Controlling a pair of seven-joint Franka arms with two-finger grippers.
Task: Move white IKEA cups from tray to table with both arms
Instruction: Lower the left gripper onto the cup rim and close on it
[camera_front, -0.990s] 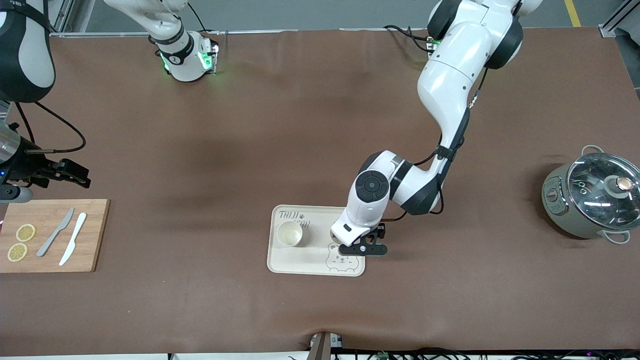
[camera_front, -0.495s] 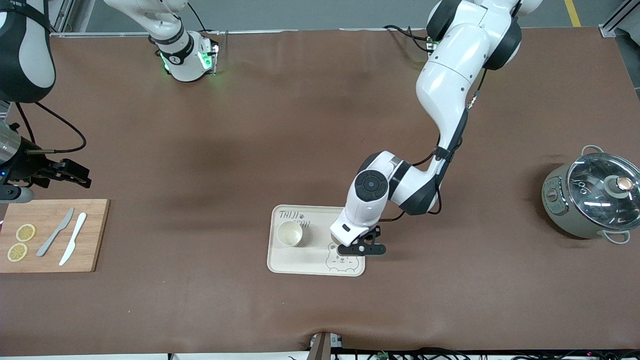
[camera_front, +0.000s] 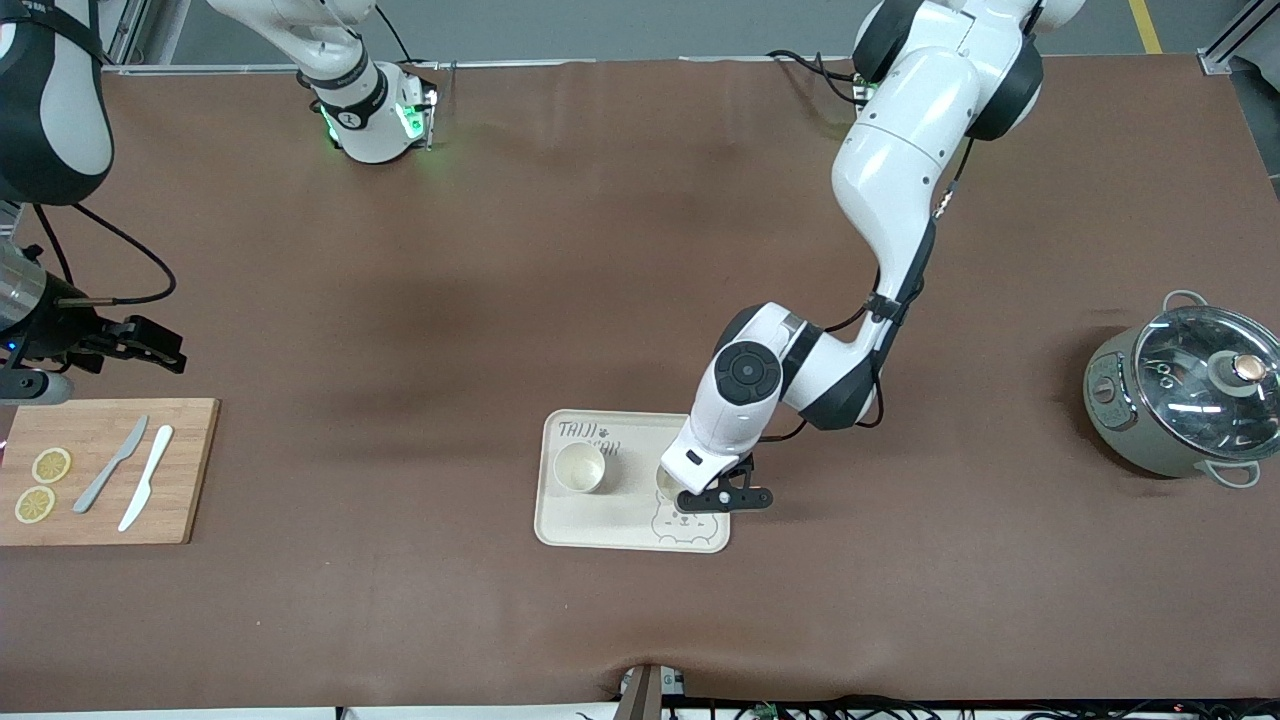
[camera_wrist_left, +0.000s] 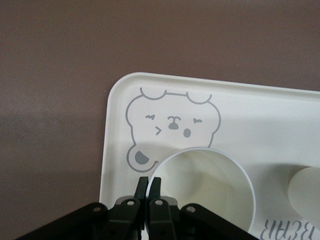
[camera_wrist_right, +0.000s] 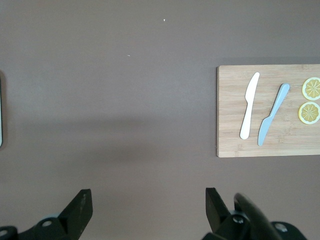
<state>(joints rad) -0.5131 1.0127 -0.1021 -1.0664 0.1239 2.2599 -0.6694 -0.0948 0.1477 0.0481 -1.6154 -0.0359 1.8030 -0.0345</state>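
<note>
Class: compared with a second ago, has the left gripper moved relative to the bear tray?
Yes, slightly. The left gripper, now shut on a cup's rim, sits a little farther over the bear tray, toward the other cup.

We see two arms in glossy white shells with black joints — the left arm (camera_front: 900, 170) carries a round black cap with a ringed centre on its wrist housing and a thin black cable looped along its forearm. The right arm (camera_front: 50, 100) shows a broad black band and a black cable trailing from its wrist. Its base glows green at the sides. Both grippers — left gripper (camera_wrist_left: 148, 189), right gripper (camera_wrist_right: 147, 205) — are matte black, with small silver screws at the finger pivots.
</note>
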